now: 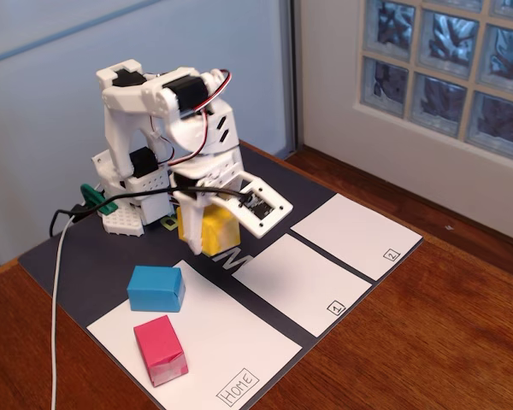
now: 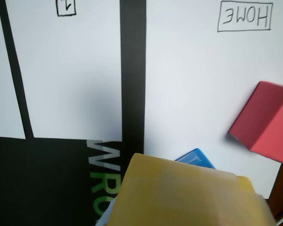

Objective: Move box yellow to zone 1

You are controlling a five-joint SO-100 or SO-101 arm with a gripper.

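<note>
The yellow box point(image 1: 218, 229) is held in my gripper point(image 1: 212, 243), which is shut on it over the dark mat, at the back edge of the Home panel. In the wrist view the yellow box point(image 2: 184, 193) fills the bottom of the frame and hides my fingers. Zone 1 point(image 1: 299, 282) is the white panel with a boxed "1", to the right of the box and in front of it in the fixed view. In the wrist view zone 1 point(image 2: 68, 70) lies at the upper left, beyond a black stripe.
A blue block point(image 1: 156, 288) and a pink block point(image 1: 161, 350) lie on the Home panel point(image 1: 222, 342); both show in the wrist view, blue point(image 2: 195, 157) and pink point(image 2: 266, 122). The panel marked "2" point(image 1: 355, 235) lies right of zone 1. The arm's base point(image 1: 132, 184) stands behind.
</note>
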